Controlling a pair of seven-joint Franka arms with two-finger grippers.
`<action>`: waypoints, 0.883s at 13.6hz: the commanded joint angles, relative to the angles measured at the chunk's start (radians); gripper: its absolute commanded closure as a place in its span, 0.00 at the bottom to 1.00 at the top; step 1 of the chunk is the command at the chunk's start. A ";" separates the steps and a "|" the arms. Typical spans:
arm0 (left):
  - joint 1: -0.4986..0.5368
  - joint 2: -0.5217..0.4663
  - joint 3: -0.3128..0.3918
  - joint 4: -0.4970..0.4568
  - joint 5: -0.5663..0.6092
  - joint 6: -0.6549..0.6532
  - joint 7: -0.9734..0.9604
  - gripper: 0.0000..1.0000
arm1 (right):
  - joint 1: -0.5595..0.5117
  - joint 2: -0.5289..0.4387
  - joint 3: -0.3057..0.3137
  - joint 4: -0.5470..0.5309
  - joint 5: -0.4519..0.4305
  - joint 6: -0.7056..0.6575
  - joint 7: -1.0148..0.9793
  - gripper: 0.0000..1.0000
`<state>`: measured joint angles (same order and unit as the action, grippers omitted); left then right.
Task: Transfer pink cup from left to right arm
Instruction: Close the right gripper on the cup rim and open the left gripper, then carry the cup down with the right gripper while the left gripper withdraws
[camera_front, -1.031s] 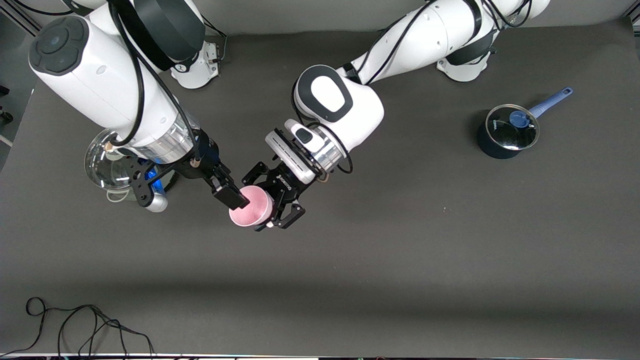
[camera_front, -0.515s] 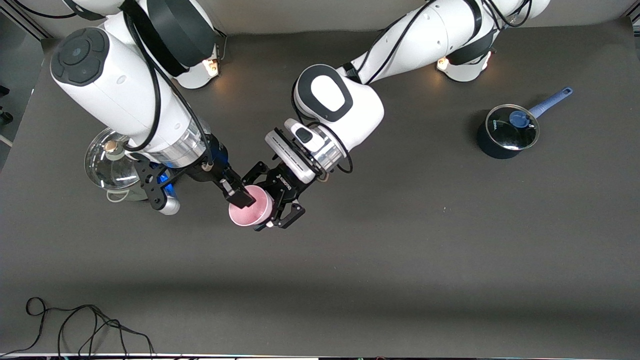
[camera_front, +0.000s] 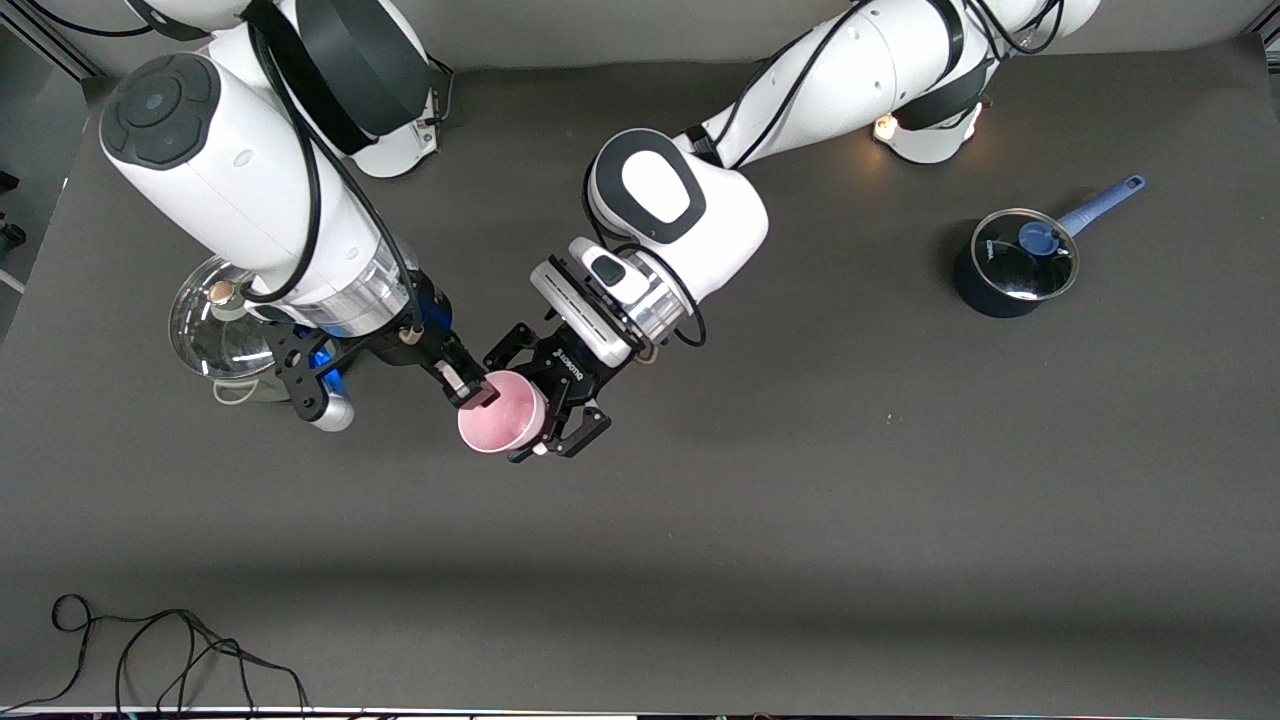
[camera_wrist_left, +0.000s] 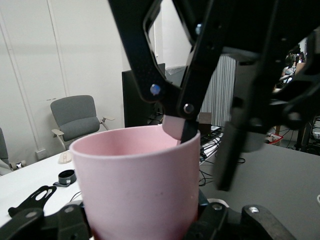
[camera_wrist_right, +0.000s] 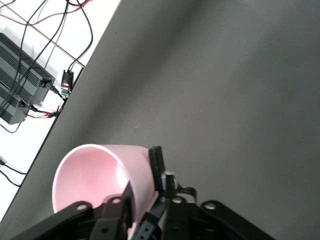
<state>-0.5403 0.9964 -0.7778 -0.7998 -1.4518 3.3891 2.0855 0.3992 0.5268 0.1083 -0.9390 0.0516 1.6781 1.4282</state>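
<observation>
The pink cup (camera_front: 503, 420) hangs over the middle of the table, tipped with its mouth toward the front camera. My left gripper (camera_front: 535, 405) is shut around its body, and the same grip shows low in the left wrist view, where the cup (camera_wrist_left: 140, 185) sits in the left gripper (camera_wrist_left: 145, 226). My right gripper (camera_front: 478, 392) reaches in from the right arm's end and is closing on the rim. One of its fingers is inside the cup (camera_wrist_right: 95, 175) and one outside, so the right gripper (camera_wrist_right: 143, 172) is about to pinch the wall. Only the left gripper holds the cup so far.
A dark blue saucepan (camera_front: 1012, 268) with a glass lid and blue handle stands toward the left arm's end. A glass-lidded pot (camera_front: 212, 322) sits under the right arm. A black cable (camera_front: 150, 650) lies near the table's front edge.
The right gripper moved in toward the cup and its fingers are closing toward the rim. The left gripper and the cup stayed in place.
</observation>
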 joint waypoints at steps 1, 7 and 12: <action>-0.015 -0.012 0.020 0.014 0.007 0.019 -0.022 1.00 | 0.009 0.016 -0.003 0.035 -0.041 -0.015 0.003 1.00; -0.015 -0.013 0.034 0.014 0.013 0.018 -0.022 0.01 | 0.010 0.015 0.001 0.035 -0.058 -0.021 -0.005 1.00; 0.009 -0.038 0.037 -0.004 0.090 0.006 -0.025 0.00 | 0.009 0.016 -0.007 0.035 -0.077 -0.021 -0.066 1.00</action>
<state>-0.5427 0.9952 -0.7572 -0.7961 -1.3782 3.3902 2.0787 0.4055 0.5279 0.1119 -0.9341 0.0067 1.6738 1.4167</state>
